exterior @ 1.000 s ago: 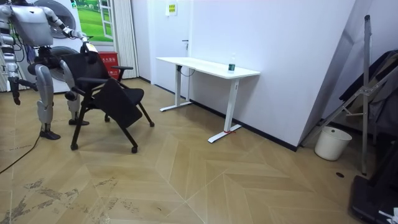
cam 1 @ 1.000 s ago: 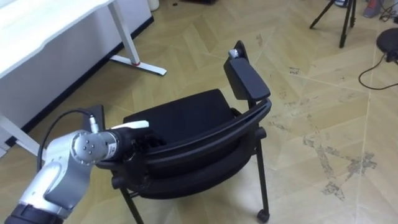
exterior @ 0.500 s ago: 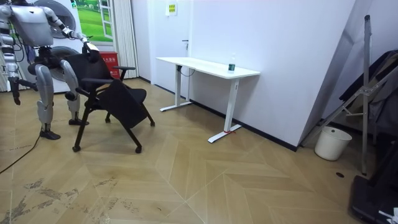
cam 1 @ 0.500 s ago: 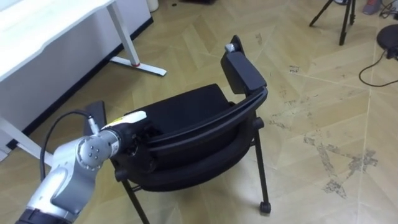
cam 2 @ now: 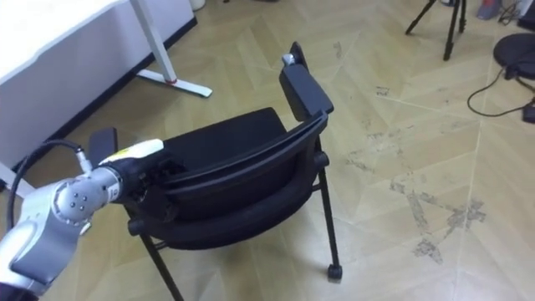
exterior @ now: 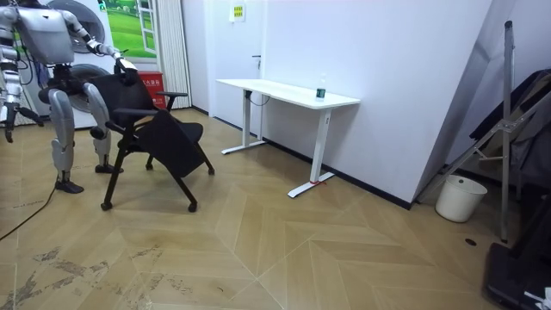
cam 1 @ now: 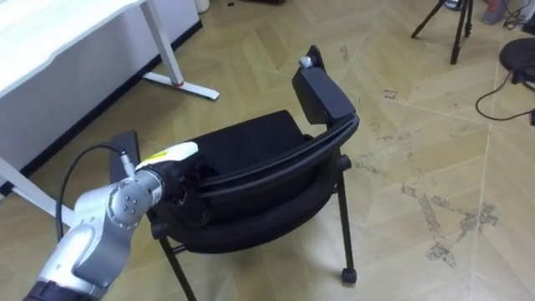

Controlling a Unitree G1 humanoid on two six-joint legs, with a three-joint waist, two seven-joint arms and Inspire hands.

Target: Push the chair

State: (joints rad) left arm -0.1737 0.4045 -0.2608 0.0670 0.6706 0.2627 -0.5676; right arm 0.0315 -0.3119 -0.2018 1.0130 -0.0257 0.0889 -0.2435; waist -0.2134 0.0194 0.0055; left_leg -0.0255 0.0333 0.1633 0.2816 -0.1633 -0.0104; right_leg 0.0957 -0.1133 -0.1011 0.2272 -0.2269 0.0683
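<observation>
A black chair (cam 1: 251,146) with armrests (cam 1: 322,92) stands on the wooden floor right before me, its backrest toward me and its seat facing the white desk. My left hand (cam 1: 177,177) is at the left end of the backrest's top rail, dark fingers curled over it; the right eye view shows the same hand (cam 2: 146,171) on the chair (cam 2: 226,142). In the room view I stand at the room view's left behind the chair (exterior: 164,142), left arm stretched to its back. My right hand (exterior: 7,129) hangs by my side.
A white desk (cam 1: 58,33) on white legs stands ahead to my left by the wall (exterior: 288,90). A tripod (cam 1: 456,25) and a floor cable (cam 1: 501,92) lie ahead to my right. A white bucket (exterior: 454,198) stands at the room view's right.
The chair has rolled a little toward the desk and settled level on its legs, my left hand still on its back. My right arm has swung back.
</observation>
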